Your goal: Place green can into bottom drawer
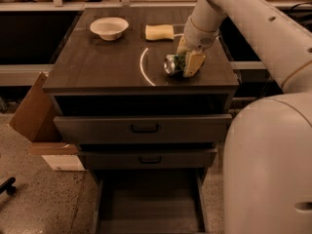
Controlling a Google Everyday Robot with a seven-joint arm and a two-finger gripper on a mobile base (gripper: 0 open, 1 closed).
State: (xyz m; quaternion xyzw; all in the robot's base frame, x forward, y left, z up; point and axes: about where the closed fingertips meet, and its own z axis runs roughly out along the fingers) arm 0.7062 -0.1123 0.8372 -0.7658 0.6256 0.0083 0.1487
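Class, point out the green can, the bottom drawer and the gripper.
green can (174, 63), camera view, body beside its silver end.
bottom drawer (148, 206), camera view, bare floor.
gripper (186, 62), camera view, middle, at the can on the cabinet top (107, 67).

I have a single view, set high in front of the desk and tilted steeply down, facing its drawer fronts almost square on. It stands near enough that the desk top fills the upper half of the frame, while the open bottom drawer is cut off by the lower edge. My pale body bulks large in the lower right, very close to the lens, and my arm enters from the top right. My claw sits right of centre, low over the right side of the desk top, at the green can.
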